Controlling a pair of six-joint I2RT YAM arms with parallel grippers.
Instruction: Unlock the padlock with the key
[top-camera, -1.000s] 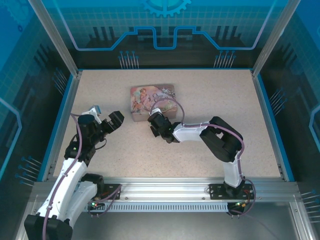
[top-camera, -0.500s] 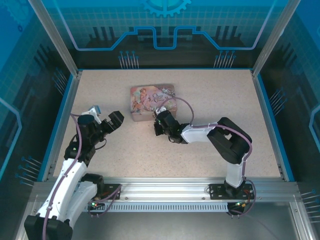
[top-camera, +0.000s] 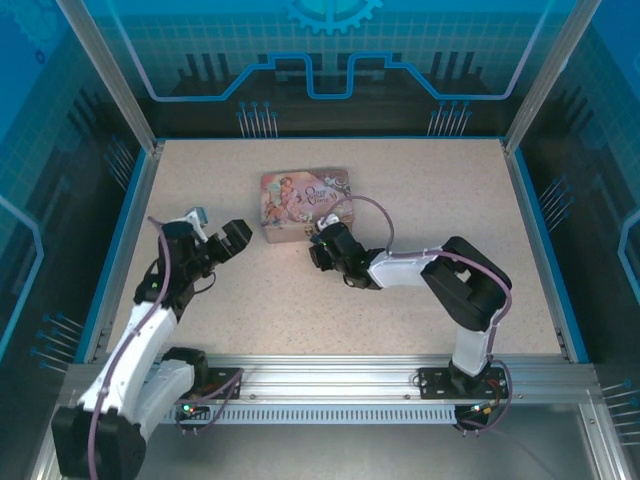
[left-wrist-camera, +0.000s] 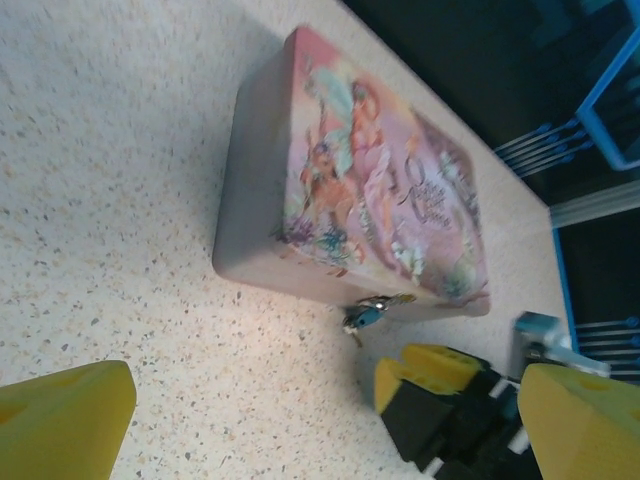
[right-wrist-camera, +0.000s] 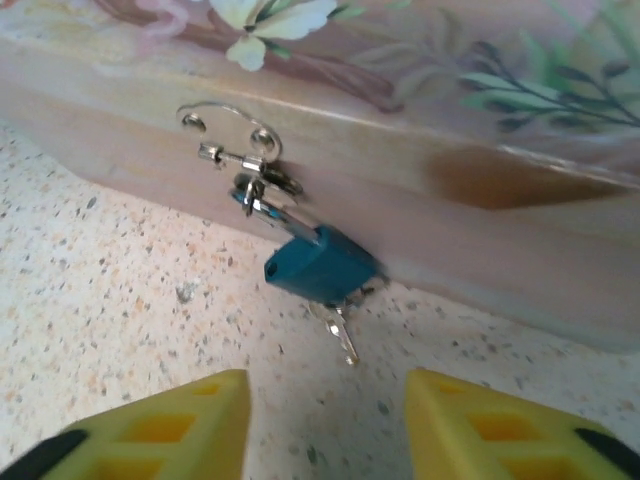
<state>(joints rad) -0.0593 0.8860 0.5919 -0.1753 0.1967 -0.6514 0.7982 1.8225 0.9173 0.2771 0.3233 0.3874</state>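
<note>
At the front hasp (right-wrist-camera: 240, 160) of the shut pink tin (left-wrist-camera: 350, 190), shows padlock (right-wrist-camera: 320, 265) hanging, key (right-wrist-camera: 343, 335) seemingly in its base, right gripper (right-wrist-camera: 325, 420) newly parted and empty just before it, left gripper (top-camera: 218, 226) spread wide.

A pink tin (top-camera: 306, 203) with flowery pictures on its lid lies shut on the speckled tabletop (top-camera: 420, 290), a small metal hasp (right-wrist-camera: 235, 140) on its front wall.
</note>
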